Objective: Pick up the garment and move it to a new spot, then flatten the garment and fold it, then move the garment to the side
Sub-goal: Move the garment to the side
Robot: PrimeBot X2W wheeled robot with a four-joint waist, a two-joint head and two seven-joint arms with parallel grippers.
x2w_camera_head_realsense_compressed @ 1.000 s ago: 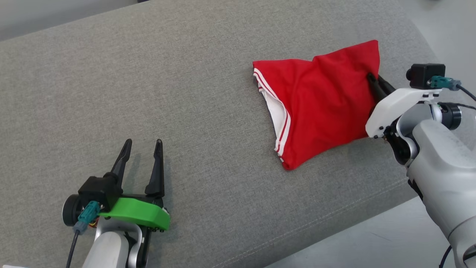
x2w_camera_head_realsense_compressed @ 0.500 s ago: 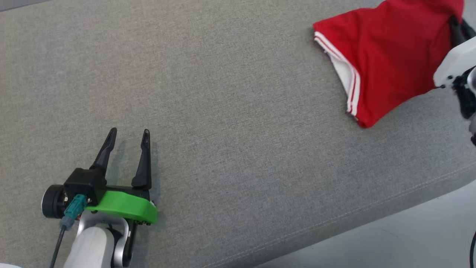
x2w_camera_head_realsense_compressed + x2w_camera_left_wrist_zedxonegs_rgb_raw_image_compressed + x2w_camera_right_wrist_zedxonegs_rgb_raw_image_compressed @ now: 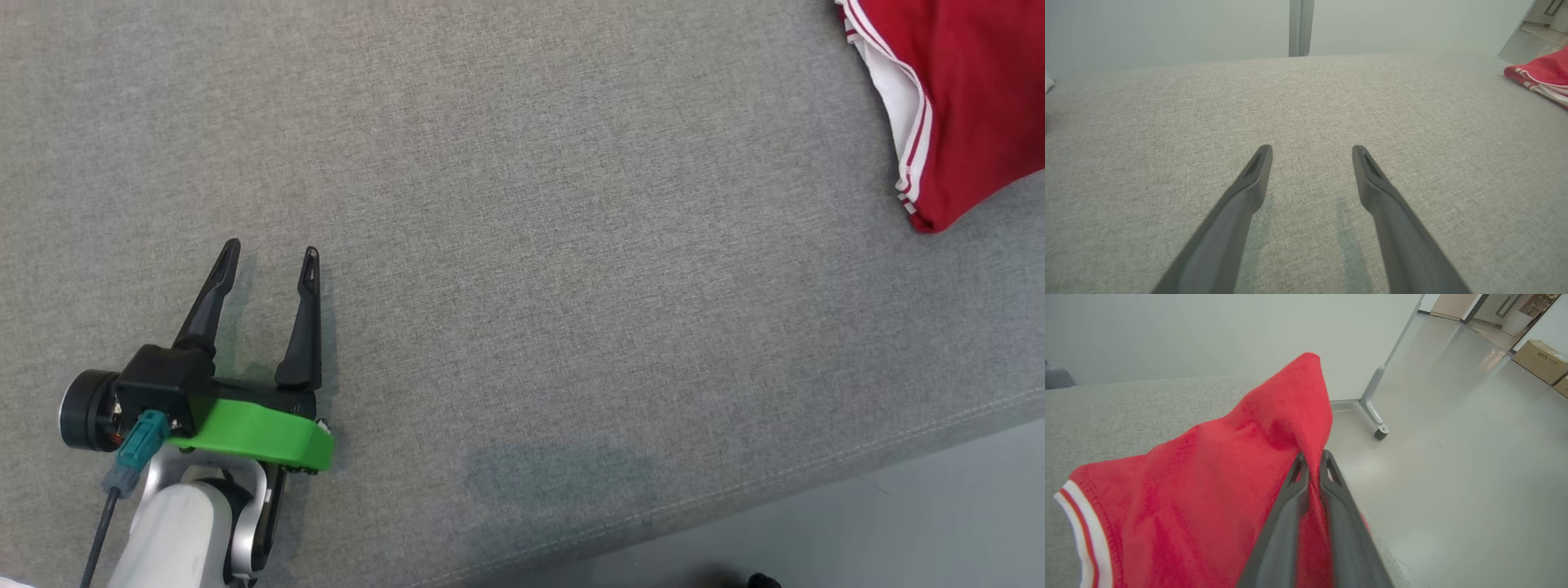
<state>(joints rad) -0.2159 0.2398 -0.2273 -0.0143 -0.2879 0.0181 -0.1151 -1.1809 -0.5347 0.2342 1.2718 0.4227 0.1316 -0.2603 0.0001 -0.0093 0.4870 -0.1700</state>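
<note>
The red cloth garment with white-striped trim (image 3: 1208,490) lies at the right edge of the grey fabric counter (image 3: 531,204), a corner pinched in the right claw (image 3: 1312,457), well apart from the open left claw (image 3: 269,251).

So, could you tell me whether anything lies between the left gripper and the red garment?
Nothing visible does: just grey cushion separates the left gripper from the garment, which the right gripper pinches.
</note>
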